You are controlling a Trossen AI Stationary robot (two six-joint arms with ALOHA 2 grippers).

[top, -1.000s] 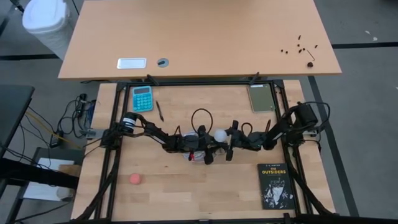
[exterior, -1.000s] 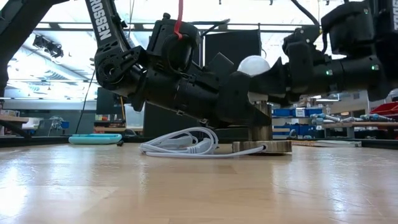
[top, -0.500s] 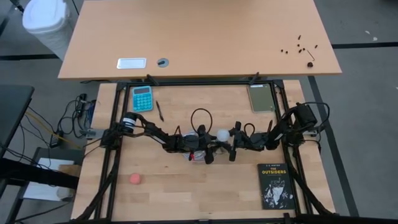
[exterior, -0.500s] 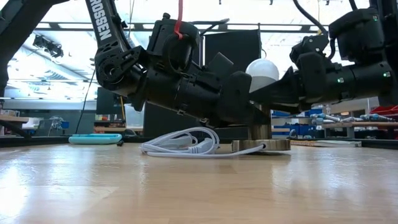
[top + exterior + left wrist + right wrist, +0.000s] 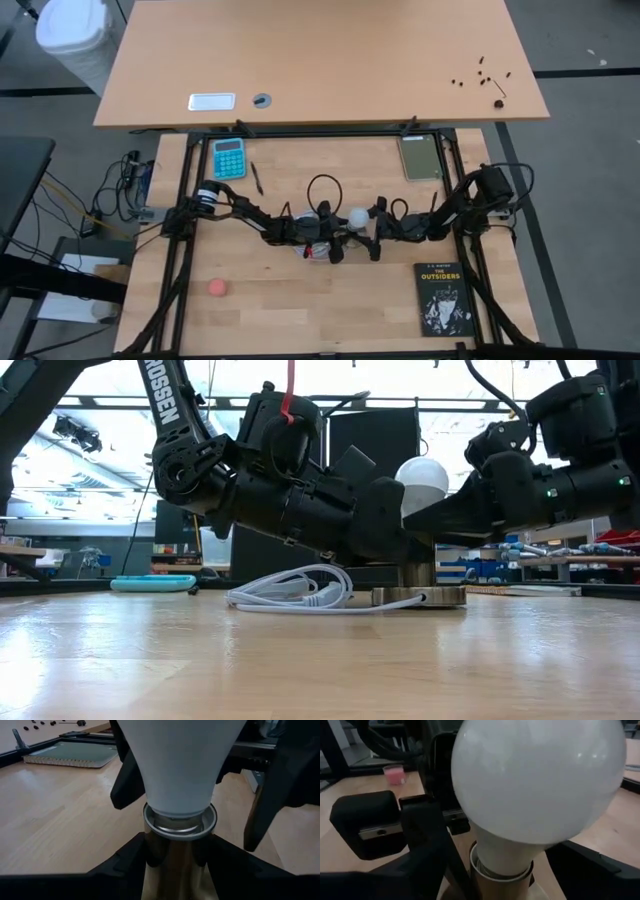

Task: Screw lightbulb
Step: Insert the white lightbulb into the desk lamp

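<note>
The white lightbulb (image 5: pixel 357 216) stands upright at the table's middle. Its neck sits in the rim of a metal socket (image 5: pixel 180 820), and the socket's round base disc (image 5: pixel 420 596) rests on the table. My left gripper (image 5: pixel 335 240) reaches in from the left and is shut on the socket. My right gripper (image 5: pixel 376 236) comes in from the right and is open. Its fingers stand on either side of the bulb (image 5: pixel 535 785), apart from it. A white cord (image 5: pixel 290 592) lies coiled beside the base disc. My left gripper pinches the socket's upright metal stem (image 5: pixel 167 855), just under the rim, between its two fingers (image 5: pixel 125 865). The fingers come nearly level from the table's left. The socket stands upright on its base disc, with the bulb in its top.
A teal calculator (image 5: pixel 229 157) and a pen (image 5: pixel 257 177) lie at the far left. A green notebook (image 5: pixel 420 157) lies at the far right and a black book (image 5: pixel 442 298) at the near right. A small pink object (image 5: pixel 218 288) sits at the near left.
My right gripper has opened and let go of the bulb, and has drawn back a little toward the table's right edge. More of the bulb now shows in the low view. The bulb has shifted a little to the right, while the socket and my left gripper have kept still.
</note>
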